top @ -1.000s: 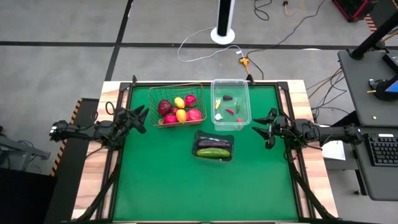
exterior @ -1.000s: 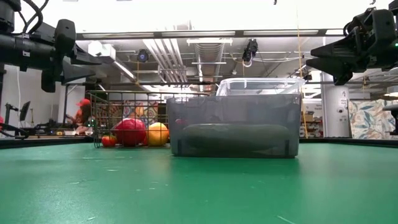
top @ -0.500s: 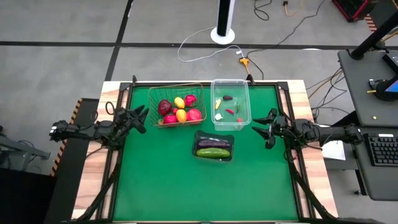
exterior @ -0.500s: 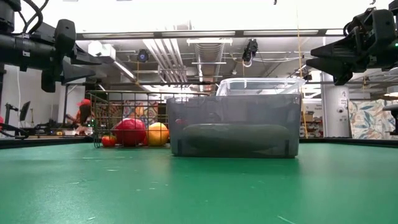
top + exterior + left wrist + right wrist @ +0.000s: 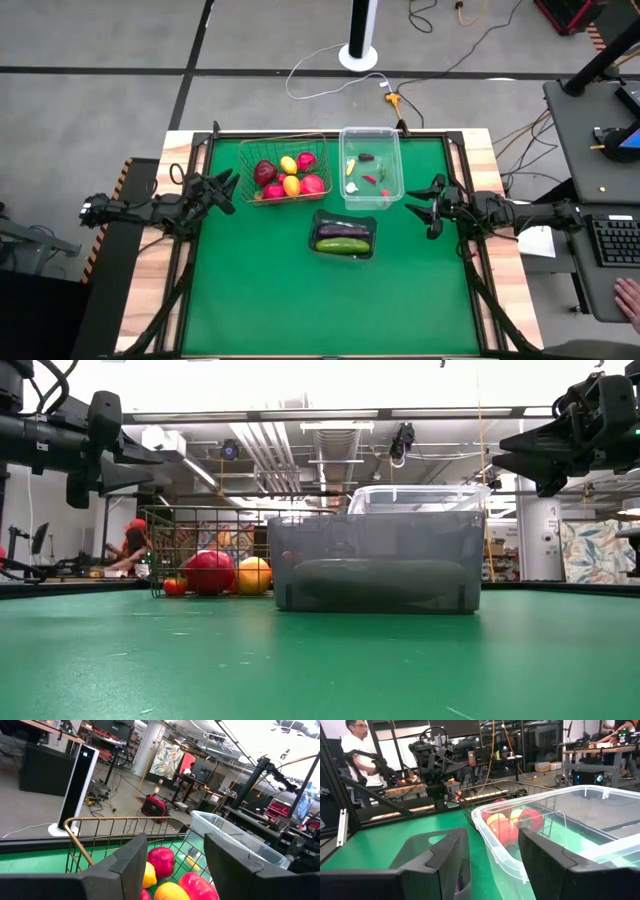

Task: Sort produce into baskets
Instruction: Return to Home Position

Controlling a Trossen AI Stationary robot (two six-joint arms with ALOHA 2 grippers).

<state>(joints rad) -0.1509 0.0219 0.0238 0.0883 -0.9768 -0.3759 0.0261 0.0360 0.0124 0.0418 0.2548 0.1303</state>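
The wire basket (image 5: 247, 150) at the table's far left holds round red, dark-red, yellow and orange produce (image 5: 289, 176). Beside it on the right, the clear tub (image 5: 396, 160) has tiny chilies (image 5: 370, 179) and white garlic (image 5: 352, 186) on its floor. Nearer the front, the dark tray (image 5: 372, 235) holds a green cucumber (image 5: 341, 245) and a purple eggplant (image 5: 341, 230). My left gripper (image 5: 228, 193) hovers open at the left edge, level, facing the basket. My right gripper (image 5: 418, 201) hovers open at the right edge, facing the tub. Neither has anything between its fingers.
Bare green mat (image 5: 330, 300) fills the near half of the table. A desk with a keyboard (image 5: 615, 240) stands beyond the right edge, with a person's hand (image 5: 626, 296) at it. People show in the room behind in the low and right wrist views.
A person's hand has come into view at the desk beyond the table's right edge. Both arms and all produce have kept still.
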